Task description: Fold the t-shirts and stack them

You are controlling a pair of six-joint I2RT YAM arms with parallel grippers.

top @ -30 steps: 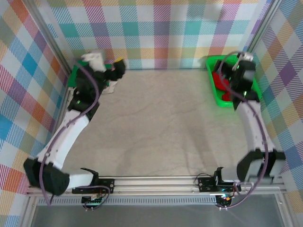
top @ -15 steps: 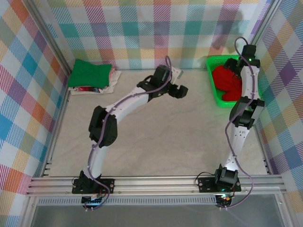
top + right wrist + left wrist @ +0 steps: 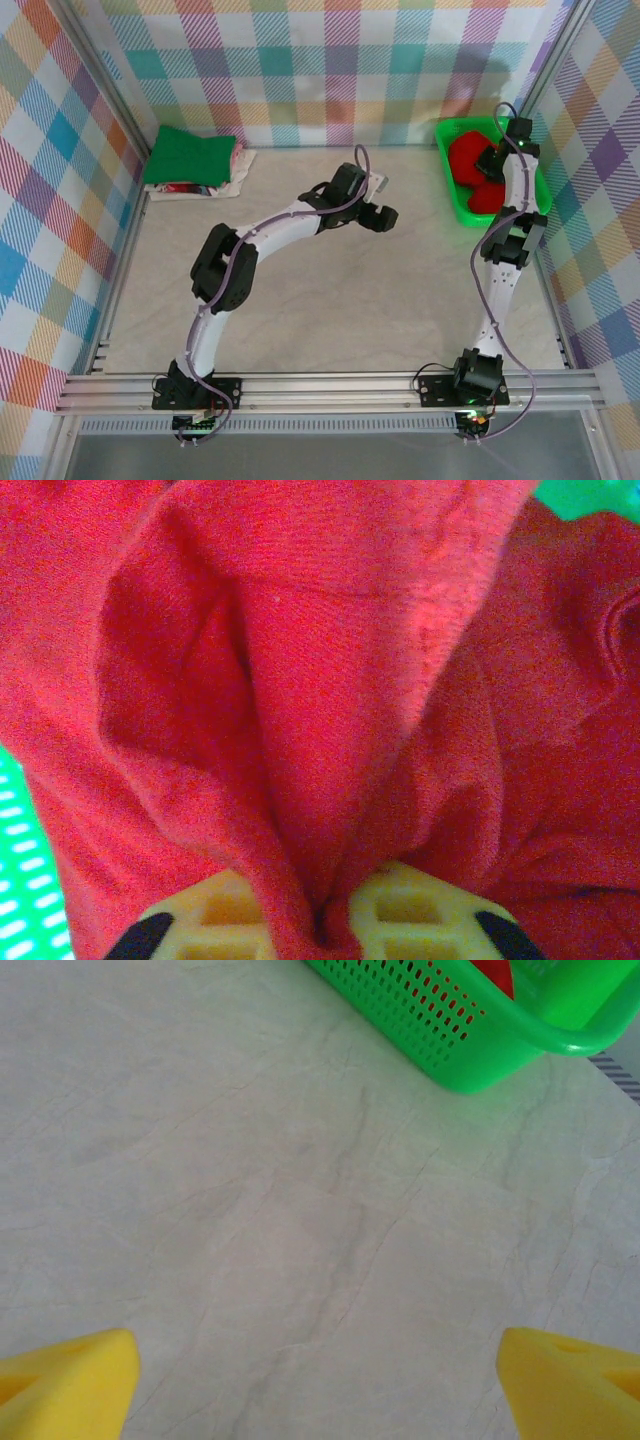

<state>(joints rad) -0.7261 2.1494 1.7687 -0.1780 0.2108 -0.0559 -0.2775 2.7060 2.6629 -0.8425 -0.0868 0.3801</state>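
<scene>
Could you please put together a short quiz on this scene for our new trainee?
1. Fill in: the dark green t-shirt lies folded at the table's far ___ corner.
2. True or false: the left gripper is shut on cloth.
3. The right gripper is shut on: A) the red t-shirt in the green mesh basket; B) the dark green t-shirt; C) nothing.

Key: 1) left. 2) False: it is open above bare table. 3) A.
</scene>
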